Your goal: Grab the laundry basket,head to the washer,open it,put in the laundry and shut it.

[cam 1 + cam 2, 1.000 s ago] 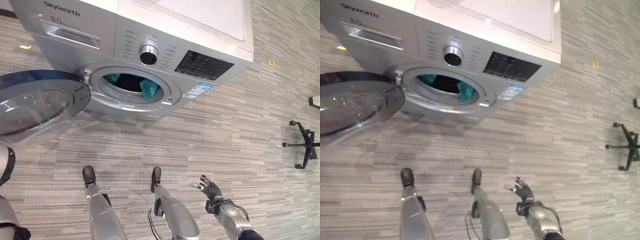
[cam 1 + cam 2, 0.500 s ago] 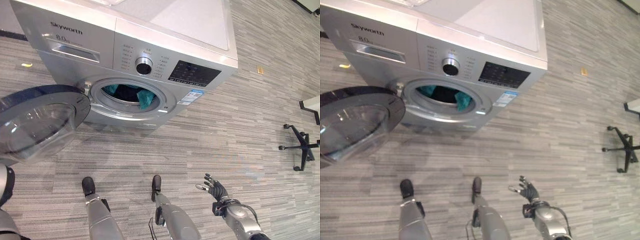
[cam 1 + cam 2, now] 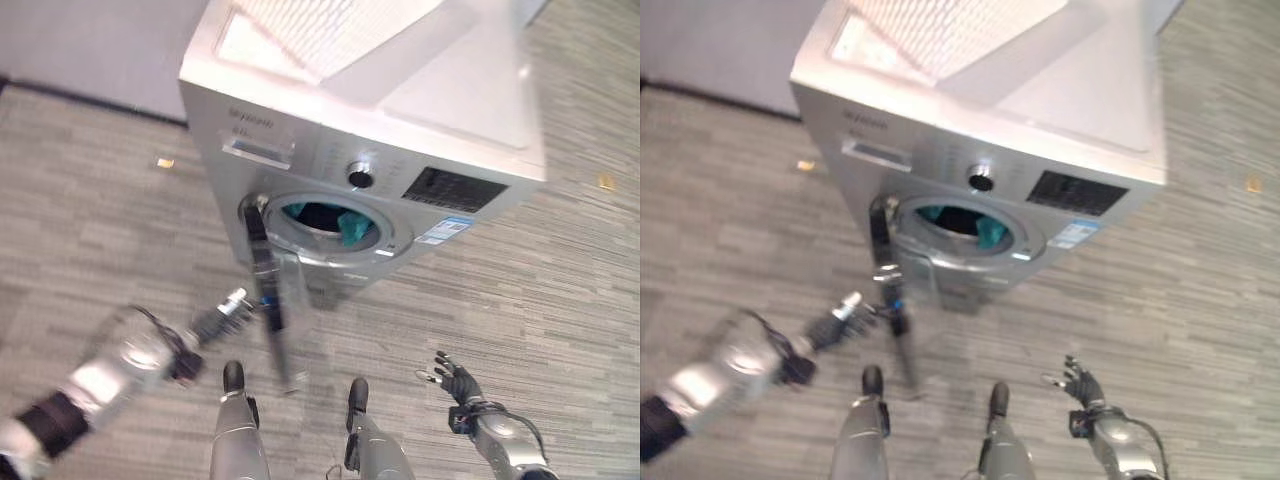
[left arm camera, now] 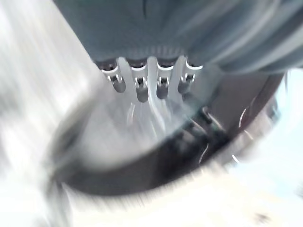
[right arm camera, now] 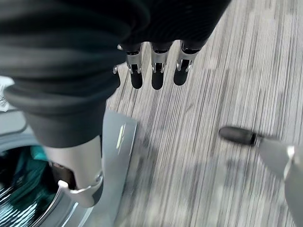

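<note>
2 hands seen: left hand (image 3: pixel 232 308) laid straight-fingered against the washer (image 3: pixel 400 120) door (image 3: pixel 268 300) edge, teal laundry (image 3: pixel 352 226) inside; right hand (image 3: pixel 452 380) spread open, apart.

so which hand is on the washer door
The left hand: its straight fingers reach the edge of the half-swung washer door. The right hand hangs over the floor, open and well clear of the washer.

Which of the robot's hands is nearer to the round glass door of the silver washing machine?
Left. The left hand is right at the round glass door, which stands partly swung. The right hand hangs apart, low over the floor on the other side.
</note>
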